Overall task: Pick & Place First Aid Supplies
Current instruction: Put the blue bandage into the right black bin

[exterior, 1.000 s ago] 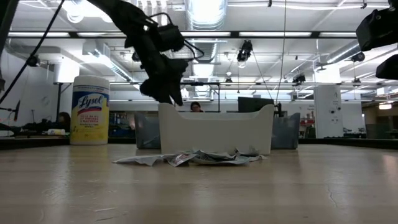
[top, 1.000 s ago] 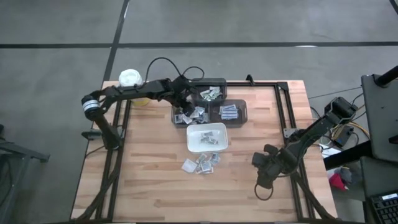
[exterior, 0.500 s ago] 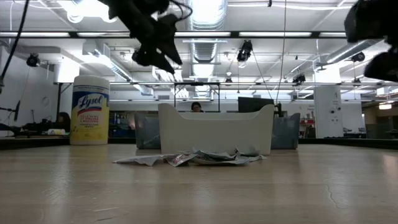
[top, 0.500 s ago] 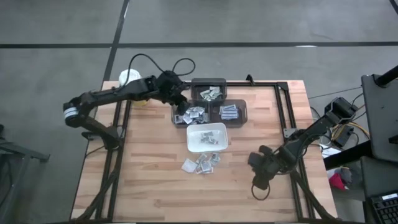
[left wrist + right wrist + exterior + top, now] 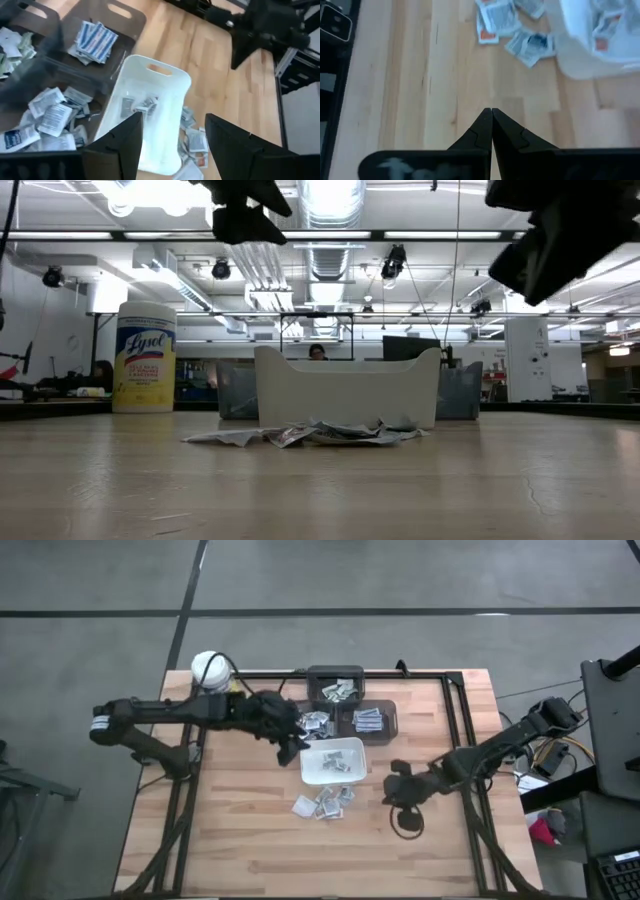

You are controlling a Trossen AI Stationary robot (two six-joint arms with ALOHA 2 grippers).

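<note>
Packets (image 5: 322,804) lie loose at six o'clock of the white dish (image 5: 334,762); the right hand (image 5: 491,116), pinched shut and empty, may scatter them. Left hand (image 5: 172,132) hovers wide, seemingly empty.

The left gripper (image 5: 173,134) hangs with fingers (image 5: 129,135) spread and empty over the white dish (image 5: 170,82) holding packets (image 5: 139,106), dark bins (image 5: 75,30) of packets just beside it
</note>
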